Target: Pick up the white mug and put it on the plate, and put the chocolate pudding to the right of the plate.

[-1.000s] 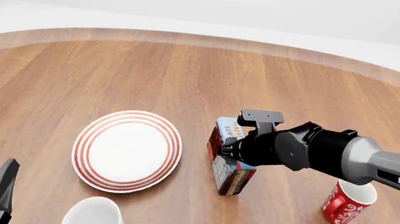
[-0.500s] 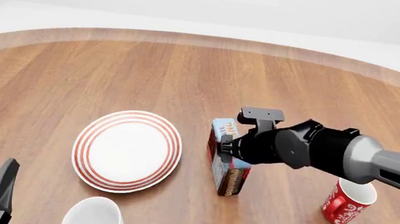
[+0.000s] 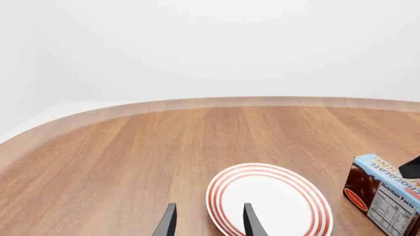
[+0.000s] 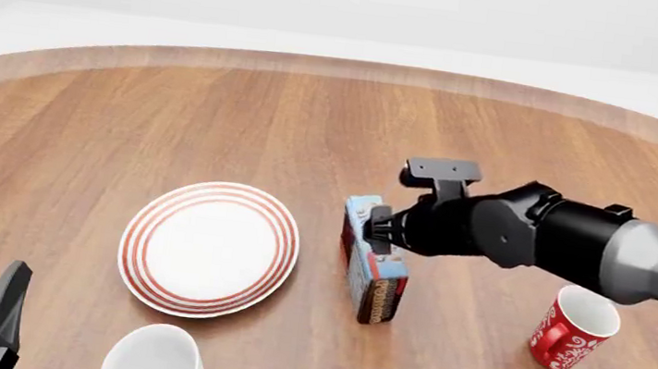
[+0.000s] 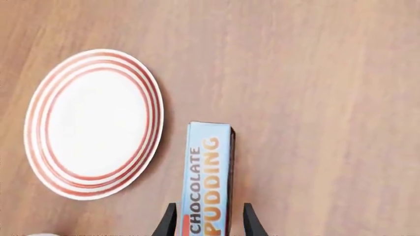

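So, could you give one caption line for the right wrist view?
Right gripper open astride the upright pudding, which stands beside the empty plate.

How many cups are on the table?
2. A white cup sits at the near edge, just in front of the plate. A red cup stands on the right, past the pudding box.

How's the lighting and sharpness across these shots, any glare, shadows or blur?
Front view: flat, even light, soft faint shadows beside the chocolate pudding and red mug. Right wrist view: crisp, the carton lettering reads clearly. Left wrist view: sharp, bright blank backdrop, no glare on the plate.
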